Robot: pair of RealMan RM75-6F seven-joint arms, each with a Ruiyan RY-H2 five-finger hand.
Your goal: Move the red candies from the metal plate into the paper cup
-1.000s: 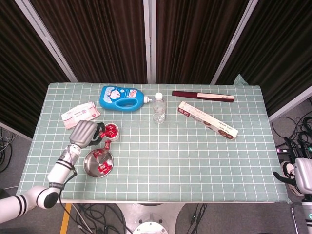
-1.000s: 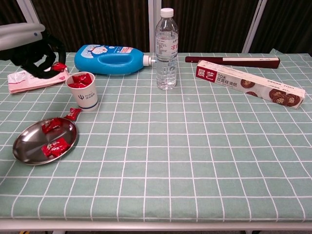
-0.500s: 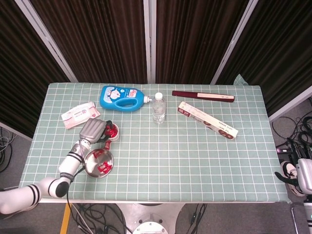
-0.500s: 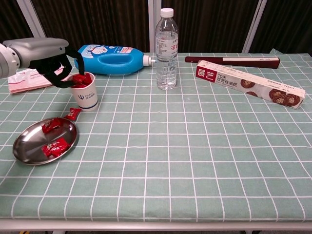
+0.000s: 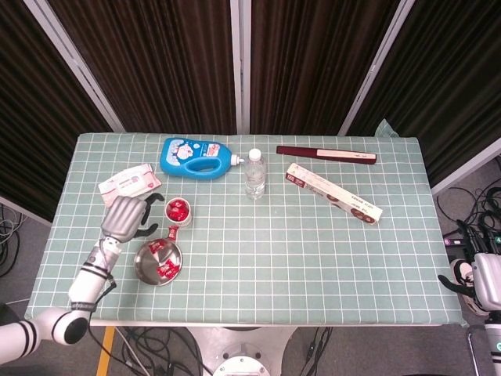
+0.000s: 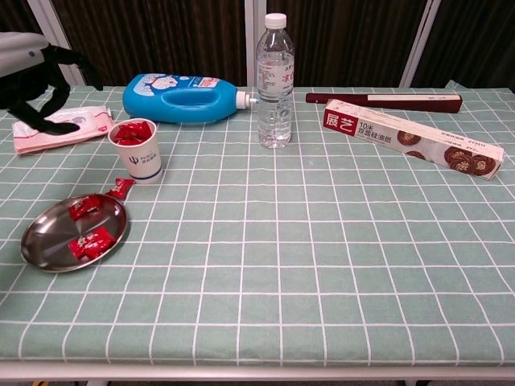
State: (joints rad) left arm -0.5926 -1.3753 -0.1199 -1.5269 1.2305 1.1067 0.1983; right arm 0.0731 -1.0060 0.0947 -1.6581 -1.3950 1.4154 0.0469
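Red candies remain to be moved: three lie in the metal plate [image 6: 32,241] near the table's front left corner, one [image 6: 84,207] by its far rim and two [image 6: 90,242] nearer the middle, while a fourth [image 6: 121,188] sits on the cloth touching or just beside the plate's rim, in front of the paper cup [image 6: 137,151]. The cup stands upright just behind the plate and already holds red candies. The left hand [image 5: 125,217] hangs empty near the left edge, fingers spread and curved, beside the cup and apart from it. The right hand [image 5: 487,282] shows only partly, off the right edge; I cannot tell its state.

The next pick probably calls for lowering the left hand straight over one wrapper, pinching its twisted end, and keeping clear of the light cup, which a brushing finger could tip.
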